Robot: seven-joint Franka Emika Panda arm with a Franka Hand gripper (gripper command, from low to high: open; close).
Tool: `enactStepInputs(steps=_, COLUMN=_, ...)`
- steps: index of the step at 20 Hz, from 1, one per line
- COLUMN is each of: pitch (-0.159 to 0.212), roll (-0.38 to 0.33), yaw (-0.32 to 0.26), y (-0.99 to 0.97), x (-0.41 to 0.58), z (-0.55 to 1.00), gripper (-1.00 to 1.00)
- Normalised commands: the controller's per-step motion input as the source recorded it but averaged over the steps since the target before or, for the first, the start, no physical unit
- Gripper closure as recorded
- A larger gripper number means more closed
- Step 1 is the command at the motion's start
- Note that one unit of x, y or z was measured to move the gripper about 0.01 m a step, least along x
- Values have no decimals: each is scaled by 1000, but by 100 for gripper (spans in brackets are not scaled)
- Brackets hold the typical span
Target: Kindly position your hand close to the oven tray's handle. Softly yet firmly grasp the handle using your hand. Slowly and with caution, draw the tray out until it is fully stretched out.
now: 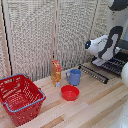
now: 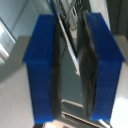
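The arm [image 1: 106, 46] reached in from the exterior view's right, bent down over the rack [image 1: 94, 73], a dark slab of thin parallel bars sticking out flat over the wooden table [image 1: 95, 107] toward the exterior view's left. The oven [image 1: 119, 64] sat at the right edge, mostly hidden behind the arm. The hand itself could not be made out in the exterior view. In the wrist view its two blue fingers [image 2: 42, 70] stood apart, with a thin pale bar running slantwise through the gap between them; whether the pads touched that bar I could not tell, as the picture was blurred. On the table, a blue mug [image 1: 74, 76] stood near the rack's free end, an orange carton [image 1: 56, 72] just beside the mug, a red bowl [image 1: 70, 92] in front of them, and a red basket [image 1: 19, 98] well apart at the left.
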Motion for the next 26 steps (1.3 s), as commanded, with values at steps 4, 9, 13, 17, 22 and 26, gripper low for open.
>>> enactStepInputs(steps=4, pitch=5, roll=159, yaw=0, y=561, x=-68, z=224, gripper=100)
enactStepInputs(steps=9, pitch=0, roll=87, yaw=0, y=807, x=-27, z=149, gripper=100)
enactStepInputs(steps=13, pitch=0, roll=3, yaw=-3, y=783, x=41, z=77, gripper=100)
enactStepInputs(steps=17, pitch=5, roll=-35, yaw=-9, y=414, x=120, z=3, gripper=100)
enactStepInputs(steps=22, pitch=16, roll=-4, yaw=2, y=18, x=109, z=0, gripper=-100)
enactStepInputs(steps=26, pitch=12, roll=0, yaw=0, y=1, x=7, z=81, gripper=-100)
